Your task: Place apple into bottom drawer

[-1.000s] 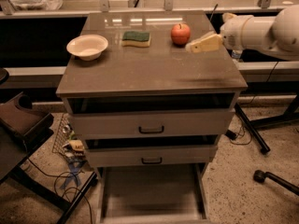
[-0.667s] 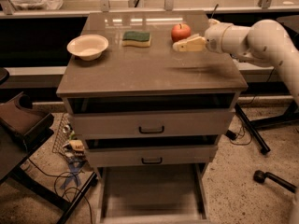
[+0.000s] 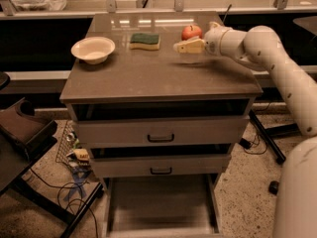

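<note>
The apple [image 3: 191, 31] is round, smooth and red-orange with a slight shine. It sits on the flat grey-brown top of the cabinet [image 3: 158, 76], near the back edge on the right side. Being round, it has no clear long axis, and which way its stem points cannot be told.

The gripper [image 3: 184, 46] is pale yellow and wedge-shaped. It lies low over the top just in front of the apple, pointing left. It is open, but whether it touches the apple cannot be told.

The arm [image 3: 277, 66] is glossy white and rounded. It reaches in from the right, bent at a thick joint, with its wrist roughly level.

The bottom drawer [image 3: 161, 207] stands pulled out, a wide flat tray with low side walls. A cream bowl [image 3: 93, 49] and a green-topped sponge [image 3: 145, 40] rest further left on the top.
</note>
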### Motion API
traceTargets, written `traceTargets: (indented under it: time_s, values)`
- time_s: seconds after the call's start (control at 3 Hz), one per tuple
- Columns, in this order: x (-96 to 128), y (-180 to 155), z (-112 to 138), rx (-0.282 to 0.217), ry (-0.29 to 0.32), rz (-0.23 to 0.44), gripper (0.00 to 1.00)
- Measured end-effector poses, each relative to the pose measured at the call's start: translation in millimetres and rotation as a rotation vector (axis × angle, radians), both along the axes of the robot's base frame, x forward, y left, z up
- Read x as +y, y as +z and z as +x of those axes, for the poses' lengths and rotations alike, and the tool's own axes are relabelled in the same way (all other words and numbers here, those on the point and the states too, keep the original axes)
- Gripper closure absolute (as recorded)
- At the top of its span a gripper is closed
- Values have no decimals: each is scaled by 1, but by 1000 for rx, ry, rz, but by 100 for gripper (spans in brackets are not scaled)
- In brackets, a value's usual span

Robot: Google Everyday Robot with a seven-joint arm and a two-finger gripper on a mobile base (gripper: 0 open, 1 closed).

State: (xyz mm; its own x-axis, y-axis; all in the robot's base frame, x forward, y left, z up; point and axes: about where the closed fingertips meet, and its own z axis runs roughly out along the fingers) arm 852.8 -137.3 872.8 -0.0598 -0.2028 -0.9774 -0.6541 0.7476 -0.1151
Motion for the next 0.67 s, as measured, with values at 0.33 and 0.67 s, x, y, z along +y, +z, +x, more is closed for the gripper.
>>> traceTargets:
  time_s: [0.33,0.67]
  values:
    - [7,-2,23,28,-4,31,0]
    - [8,-9,38,76,-20,53,0]
